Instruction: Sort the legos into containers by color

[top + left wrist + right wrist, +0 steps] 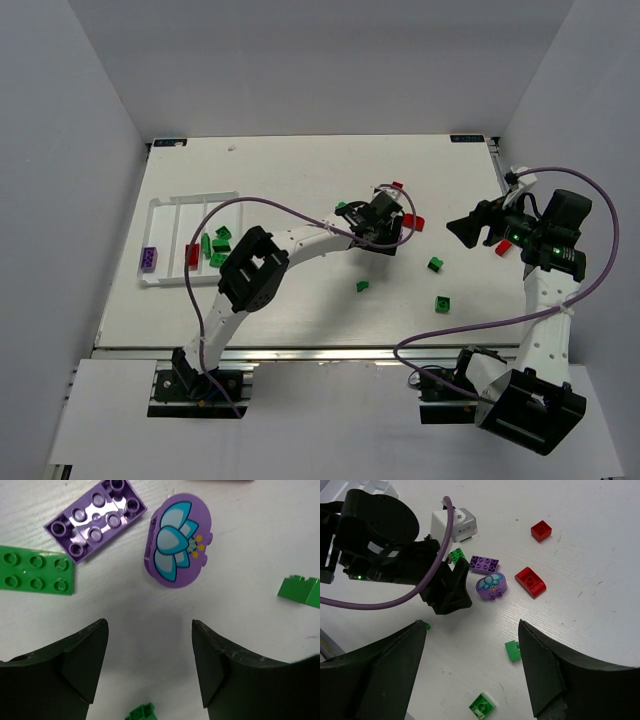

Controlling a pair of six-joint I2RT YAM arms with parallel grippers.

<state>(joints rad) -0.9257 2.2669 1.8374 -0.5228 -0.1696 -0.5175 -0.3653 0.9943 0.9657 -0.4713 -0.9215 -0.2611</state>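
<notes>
Left pincer (pixel 150 625) hangs wide and empty, the rounded purple lego (pixel 177 542) lying just ahead of its jaws, likely lined up for grasping; containers (pixel 160 205) sit well apart, sideways. Right pincer (pixel 471 625) gapes empty too.

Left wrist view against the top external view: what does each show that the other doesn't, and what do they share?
Only the left wrist: a purple two-by-four studded brick and a rounded purple brick printed with a blue flower, both hidden from above. Only the top: the shallow white compartment tray holding sorted bricks, and the right gripper. Both: the open left gripper over the white table.
</notes>
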